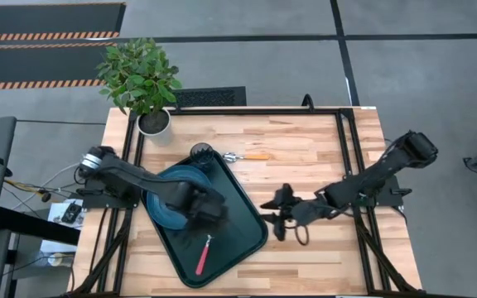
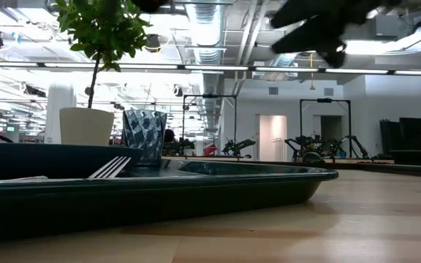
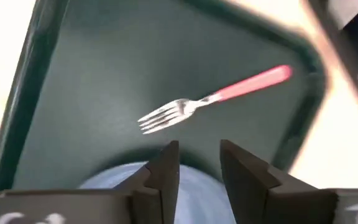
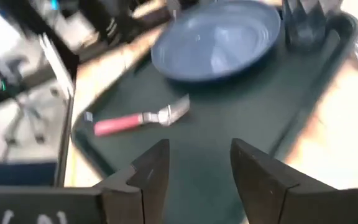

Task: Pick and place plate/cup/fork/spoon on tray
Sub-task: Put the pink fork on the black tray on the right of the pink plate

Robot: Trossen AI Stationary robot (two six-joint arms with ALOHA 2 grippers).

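Observation:
The dark green tray (image 1: 240,238) lies slantwise on the table's left half. On it rest the blue-teal plate (image 1: 161,204), the smoky-grey cup (image 1: 201,151) upright at its far corner, and the red-pink-handled fork (image 1: 204,255) flat near its near end. The orange-handled spoon (image 1: 251,156) lies on the bare wood just right of the cup. My left gripper (image 3: 199,149) hangs open above the tray, pointing down between the plate's edge (image 3: 129,186) and the fork (image 3: 216,96), nothing between its fingers. My right gripper (image 4: 197,149) stands open over the table right of the tray, facing it.
A white pot (image 1: 153,122) with a green plant stands at the table's far left corner, just beyond the tray. Bare wood lies between the tray's right rim and my right gripper (image 1: 270,215), and along the near edge. Black frame rails run along the table's sides.

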